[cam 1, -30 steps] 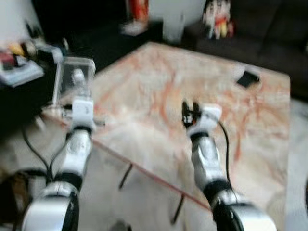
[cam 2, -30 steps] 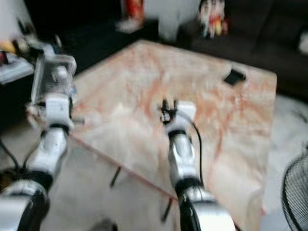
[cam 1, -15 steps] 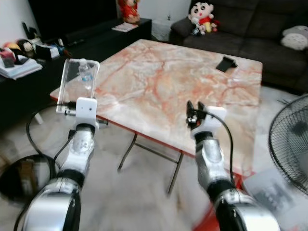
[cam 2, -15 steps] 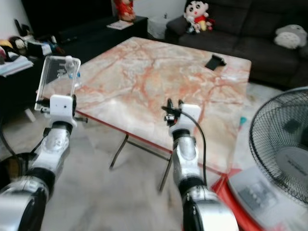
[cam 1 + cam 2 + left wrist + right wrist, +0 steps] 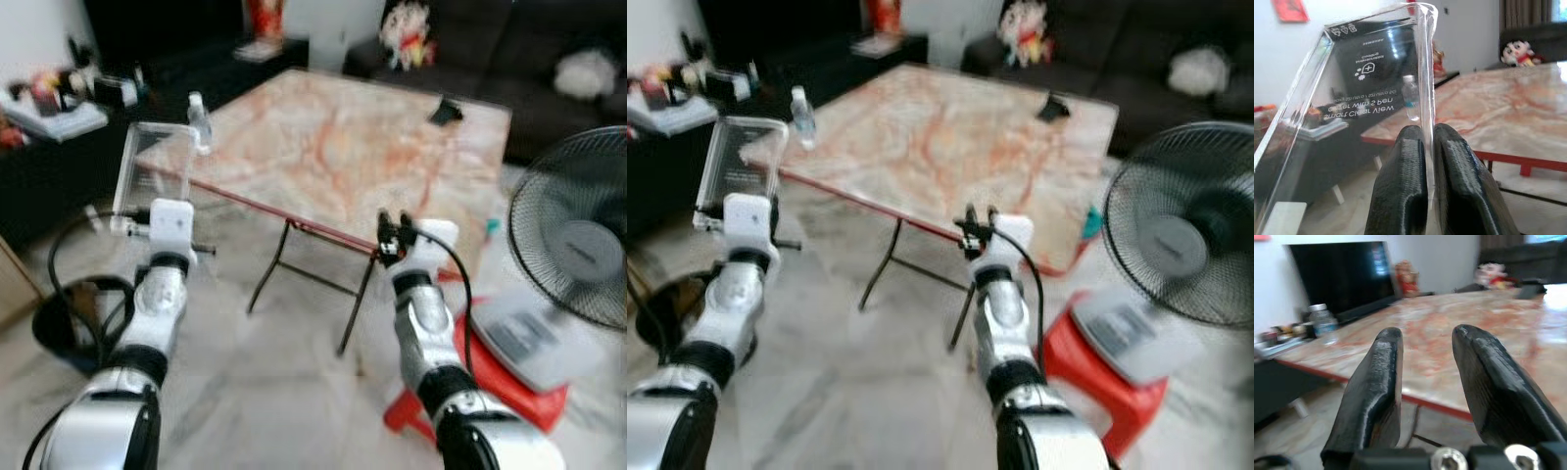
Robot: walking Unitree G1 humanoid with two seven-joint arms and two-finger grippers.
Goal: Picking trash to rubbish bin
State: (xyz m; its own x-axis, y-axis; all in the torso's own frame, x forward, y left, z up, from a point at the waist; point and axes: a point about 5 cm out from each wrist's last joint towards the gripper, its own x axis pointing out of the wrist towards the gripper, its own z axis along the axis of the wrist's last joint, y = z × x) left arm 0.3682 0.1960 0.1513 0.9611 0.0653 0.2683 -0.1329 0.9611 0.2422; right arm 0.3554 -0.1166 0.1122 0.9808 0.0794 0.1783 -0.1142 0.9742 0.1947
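Beside the table, left arm: the left gripper [image 5: 1427,142] is pinching one wall of a clear plastic box [image 5: 149,174] between pressed-together fingers [image 5: 1403,181], holding it upright above the wrist at chest height.
Trash: the clear plastic box is being carried as the trash; printed lettering is showing through its wall in the left wrist view.
Right arm: the right gripper [image 5: 1425,382] is riding forward with its fingers spread and nothing between them, out in front of the table's [image 5: 343,147] near edge.
What has just changed: half a second ago the marble table was lying directly under both arms; now the whole view is shifting back and round, so the table is sitting farther ahead, with its folding legs and bare floor [image 5: 274,382] showing beneath the grippers. That is reading as the robot stepping away, not as things moving. The grip on the box is looking the same as before.
Newly in sight: a water bottle [image 5: 199,119] is standing on the table's left corner, a standing fan [image 5: 573,230] and a red stool [image 5: 490,372] are appearing on the right, and a dark round container [image 5: 59,328], possibly the rubbish bin, is lying low on the left by the cables.
Meaning for the task: the pick-up is looking done and the carry is under way; judging by the layout, the next need is turning left toward that dark container and releasing the box over it.
Risk: blur suggests walking, and the thin wall could be slipping in the pinch.
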